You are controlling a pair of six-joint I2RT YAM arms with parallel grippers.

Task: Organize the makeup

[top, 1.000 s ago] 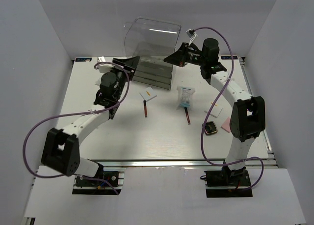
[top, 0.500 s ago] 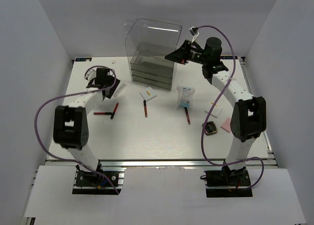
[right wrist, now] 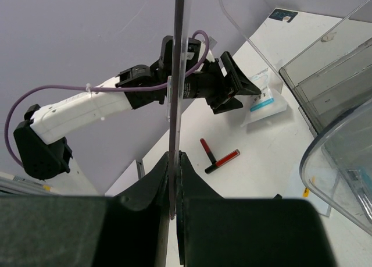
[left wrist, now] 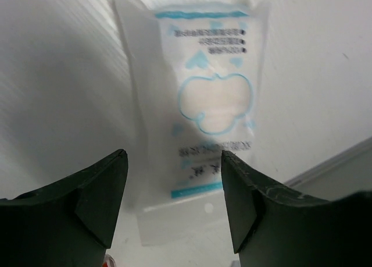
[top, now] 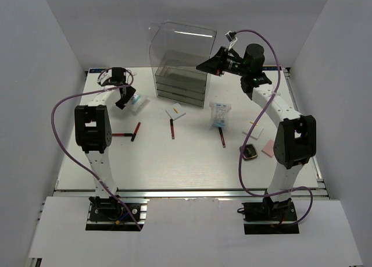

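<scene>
The makeup is spread over the white table. One clear packet lies at the far left, just beside the left gripper, whose jaws stand wide apart and hold nothing. A second packet, dark-red sticks, white squares, a pink square and a black compact lie nearer the middle and right. The right gripper is closed tight on the thin clear wall of the plastic box at the far side.

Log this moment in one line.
left gripper: open, above packet | right gripper: shut on box panel | compact: on table
</scene>
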